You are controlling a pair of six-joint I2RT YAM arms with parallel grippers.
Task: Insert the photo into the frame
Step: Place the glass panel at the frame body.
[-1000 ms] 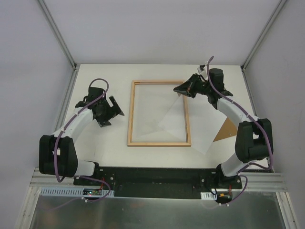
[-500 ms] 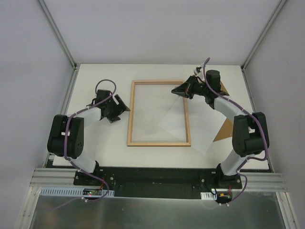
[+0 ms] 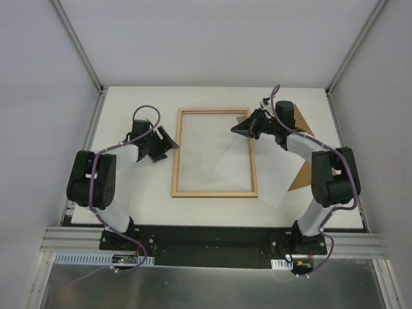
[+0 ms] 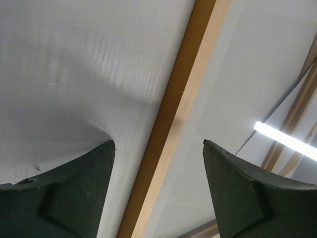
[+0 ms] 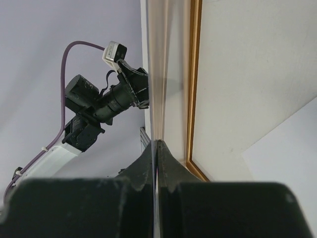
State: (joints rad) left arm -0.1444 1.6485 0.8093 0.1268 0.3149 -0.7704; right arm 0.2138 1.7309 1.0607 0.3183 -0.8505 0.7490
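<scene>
**Left arm swings in to the frame's left rail**

Since a second ago the left gripper [image 4: 158, 142] has swung in to the frame [image 3: 176, 154], fingers apart either side of its left rail, not touching. At the frame's far right corner the right gripper [image 3: 237, 129] has fingers pressed together; any pinch is unclear. The photo [image 3: 277, 177] lies white side up, skewed across the frame's right rail.

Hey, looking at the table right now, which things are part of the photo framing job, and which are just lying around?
Part of the job:
the frame
the photo

Lying about:
the brown backing board, far right, partly covered by the photo
</scene>
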